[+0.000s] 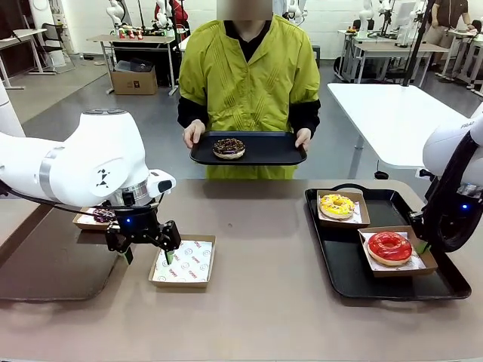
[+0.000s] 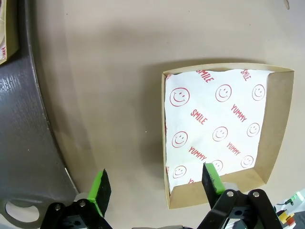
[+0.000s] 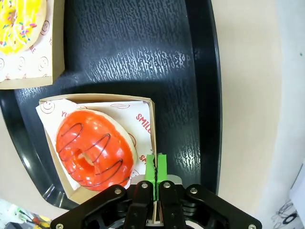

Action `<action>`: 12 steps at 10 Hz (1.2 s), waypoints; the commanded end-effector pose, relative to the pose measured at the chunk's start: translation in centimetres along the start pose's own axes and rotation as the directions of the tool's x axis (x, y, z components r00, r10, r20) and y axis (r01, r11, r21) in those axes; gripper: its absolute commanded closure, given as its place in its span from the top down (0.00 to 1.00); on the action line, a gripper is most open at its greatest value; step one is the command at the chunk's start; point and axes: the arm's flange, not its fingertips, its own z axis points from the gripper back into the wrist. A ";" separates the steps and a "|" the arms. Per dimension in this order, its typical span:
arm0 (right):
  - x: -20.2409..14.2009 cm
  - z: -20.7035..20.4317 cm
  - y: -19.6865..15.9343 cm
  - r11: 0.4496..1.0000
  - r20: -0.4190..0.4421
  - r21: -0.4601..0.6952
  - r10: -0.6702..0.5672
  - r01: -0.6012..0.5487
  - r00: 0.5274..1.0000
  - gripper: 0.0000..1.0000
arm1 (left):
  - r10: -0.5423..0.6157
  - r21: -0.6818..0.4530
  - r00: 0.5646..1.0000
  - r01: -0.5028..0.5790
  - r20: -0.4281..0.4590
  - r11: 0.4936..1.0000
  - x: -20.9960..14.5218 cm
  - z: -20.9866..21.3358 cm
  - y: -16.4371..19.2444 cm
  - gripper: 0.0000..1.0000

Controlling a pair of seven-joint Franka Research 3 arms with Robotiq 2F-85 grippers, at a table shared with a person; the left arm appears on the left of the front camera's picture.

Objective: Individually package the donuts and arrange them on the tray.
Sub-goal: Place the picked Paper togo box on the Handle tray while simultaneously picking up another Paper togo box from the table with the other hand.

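Green-padded fingers of the left gripper (image 2: pixel 155 188) stand wide apart above the bench (image 1: pixel 249 302), holding nothing. One pad hangs over the near rim of an empty cardboard box (image 2: pixel 274 143) lined with smiley-printed paper; the other hangs over bare bench beside that box. Behind this gripper, partly hidden by the arm, a second box holds the dark donut with white-purple drizzle (image 1: pixel 103 215).

Right gripper (image 3: pixel 156 168): pads pressed together, clamping the thin side wall of the red donut's box (image 3: pixel 151 114). The red-glazed donut (image 3: pixel 93 148) lies in that box just to one side of the closed fingers, on printed paper. Beyond it, farther along the black tray (image 3: pixel 143 52), the yellow-iced donut (image 3: pixel 19 21) sits in its own box; the two boxes are apart.

Across the bench from both grippers, a person in a yellow-green jacket holds a smaller black tray (image 1: pixel 272 151) in both hands; the chocolate donut with sprinkles (image 1: pixel 229 148) rests on it, unboxed.
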 end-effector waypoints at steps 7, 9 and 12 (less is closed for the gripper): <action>0.2 0.2 -0.2 1.000 -0.050 -0.020 -0.011 0.010 0.999 1.00 | 0.022 -0.018 1.000 -0.022 -0.006 1.000 1.0 0.0 -0.7 0.35; 0.1 0.4 -0.3 1.000 -0.049 -0.016 -0.017 0.016 0.999 1.00 | 0.024 -0.023 1.000 -0.024 0.002 0.999 0.9 0.3 -0.8 0.00; 0.2 0.5 -0.4 1.000 -0.051 -0.006 -0.026 0.026 0.998 1.00 | 0.032 -0.036 0.999 -0.031 0.008 0.999 0.9 0.5 -0.8 0.00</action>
